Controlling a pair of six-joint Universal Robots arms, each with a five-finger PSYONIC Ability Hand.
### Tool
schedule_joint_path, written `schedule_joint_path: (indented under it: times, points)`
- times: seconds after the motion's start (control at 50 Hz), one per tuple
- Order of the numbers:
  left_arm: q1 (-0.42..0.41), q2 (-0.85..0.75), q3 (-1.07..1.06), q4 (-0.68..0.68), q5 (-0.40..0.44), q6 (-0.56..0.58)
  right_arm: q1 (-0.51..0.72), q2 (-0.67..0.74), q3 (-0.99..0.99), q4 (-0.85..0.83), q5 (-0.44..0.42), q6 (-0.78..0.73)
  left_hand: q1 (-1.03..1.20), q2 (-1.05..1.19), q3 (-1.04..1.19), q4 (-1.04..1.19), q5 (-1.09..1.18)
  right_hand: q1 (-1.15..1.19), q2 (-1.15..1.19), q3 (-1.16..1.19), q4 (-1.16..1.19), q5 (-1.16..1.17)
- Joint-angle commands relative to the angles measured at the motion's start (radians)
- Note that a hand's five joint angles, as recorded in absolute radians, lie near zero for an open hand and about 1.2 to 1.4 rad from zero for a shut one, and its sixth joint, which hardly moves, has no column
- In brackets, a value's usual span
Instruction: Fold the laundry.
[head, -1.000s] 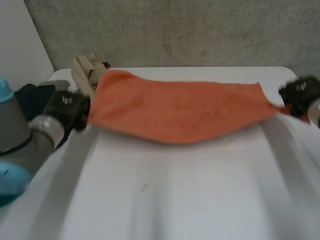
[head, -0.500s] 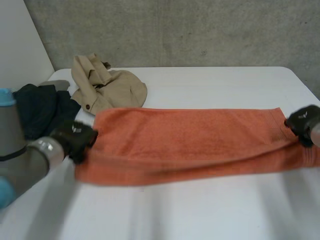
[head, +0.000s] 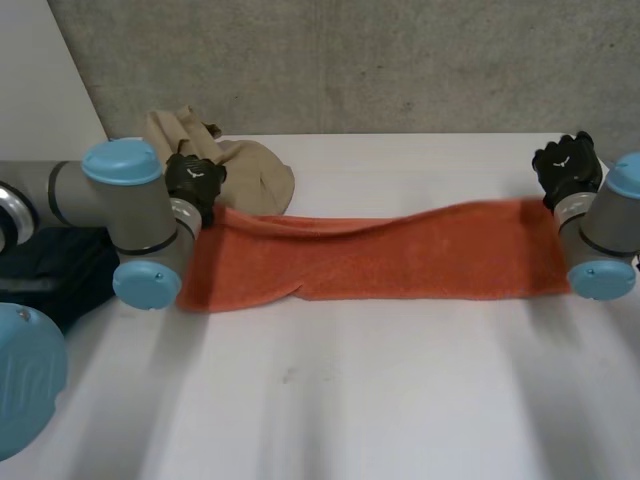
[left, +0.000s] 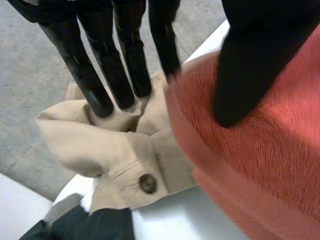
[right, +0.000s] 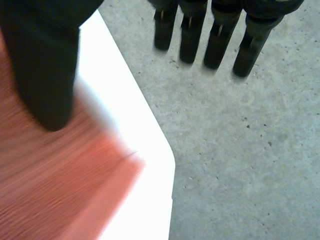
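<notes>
An orange towel (head: 380, 262) lies flat in a long folded strip across the table (head: 400, 400). My left hand (head: 195, 180) hovers over the strip's left far corner. In the left wrist view its fingers (left: 95, 75) are straight over a beige garment (left: 100, 145), and its thumb is spread above the towel (left: 270, 150) without pinching it. My right hand (head: 567, 165) is above the right far corner. In its wrist view the fingers (right: 220, 35) are straight beyond the table's edge, and the thumb hangs free above the towel (right: 50, 185).
The beige garment (head: 245, 170) is bunched at the back left, touching the towel's far edge. A dark garment (head: 50, 270) lies at the left edge under my left arm. The table's rounded right corner (right: 150, 150) borders grey floor (right: 240, 150).
The towel, first held stretched in the air, came down onto the table and now lies as a narrower strip. Both hands moved to the far side and opened, letting its corners go.
</notes>
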Motion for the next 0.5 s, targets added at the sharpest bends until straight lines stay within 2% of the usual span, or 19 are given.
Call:
schedule_joint_path:
  times: [0.02,0.1,0.18,0.28,0.38,0.5]
  points:
    - [-0.034,0.043,-0.047,0.021,-0.002,-0.003,0.011,-0.005,-0.011,0.036,0.026,0.008,-0.587,-0.637,-0.658,-0.658,-0.637,-0.226,-0.240,-0.267,-0.289,-0.272]
    - [-0.027,0.123,-0.115,0.049,-0.030,-0.023,-0.015,-0.102,0.052,0.101,0.014,0.086,-0.587,-0.637,-0.658,-0.658,-0.637,-0.226,-0.240,-0.267,-0.289,-0.272]
    - [-0.021,0.220,-0.219,0.058,-0.033,-0.042,-0.058,-0.230,0.150,0.195,-0.033,0.189,-0.587,-0.637,-0.658,-0.658,-0.637,-0.226,-0.240,-0.267,-0.289,-0.272]
    - [-0.020,0.347,-0.395,0.081,0.006,-0.064,-0.135,-0.353,0.297,0.360,-0.151,0.236,-0.587,-0.637,-0.658,-0.658,-0.637,-0.127,-0.140,-0.167,-0.190,-0.173]
    - [-0.011,0.412,-0.518,0.130,0.079,-0.079,-0.190,-0.373,0.389,0.438,-0.219,0.230,-0.587,-0.637,-0.658,-0.658,-0.637,0.026,0.013,-0.014,-0.037,-0.020]
    - [-0.006,0.430,-0.590,0.179,0.109,-0.092,-0.221,-0.312,0.431,0.338,-0.224,0.219,-0.587,-0.637,-0.658,-0.658,-0.637,0.097,0.083,0.056,0.034,0.051]
